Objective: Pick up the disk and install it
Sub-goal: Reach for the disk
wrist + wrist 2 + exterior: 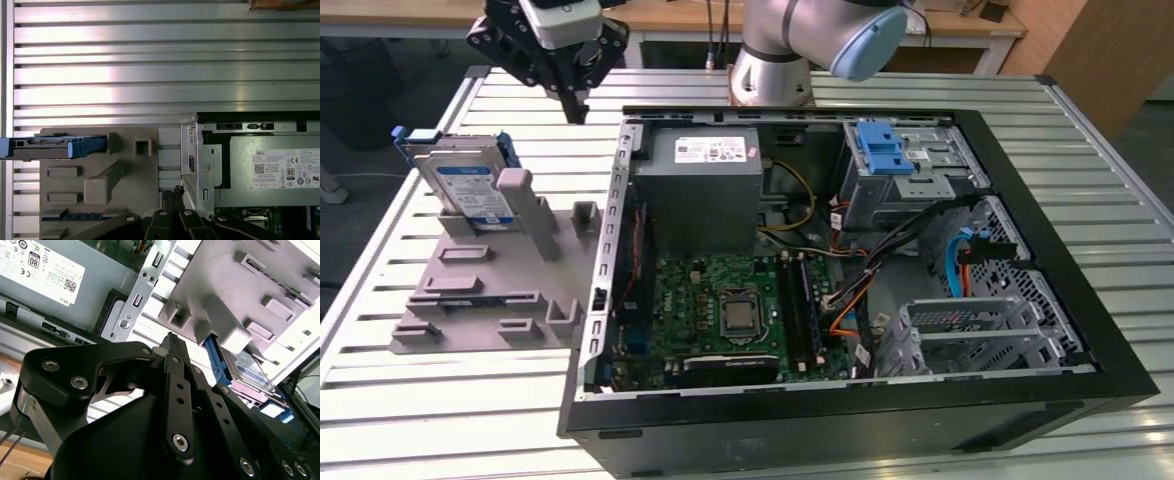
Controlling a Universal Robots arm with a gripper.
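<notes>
1. On the slatted metal desk (454, 420), toward its edge at the exterior view's left, lies a grey moulded fixture (494, 290) with raised blocks and slots.
2. The disk (464, 190) stands on its edge in a slot at the fixture's far end. Its white-and-blue label faces outward and its blue carrier frames it. In the first wrist view the disk (40, 146) appears edge-on, seated in the fixture (130, 170).
3. The end effector (574, 112) hangs above the desk, over the strip between the fixture and the open computer case (787, 440). It is well apart from the disk.
4. Its fingers are clenched tip to tip and grip nothing. In both wrist views they meet in a single point (172, 340) (176, 191).
5. Inside the case, the grey power supply (700, 185) sits in the corner nearest the end effector, the motherboard (720, 310) lies beside it, and a blue ribbed latch (887, 150) tops the drive cage.
</notes>
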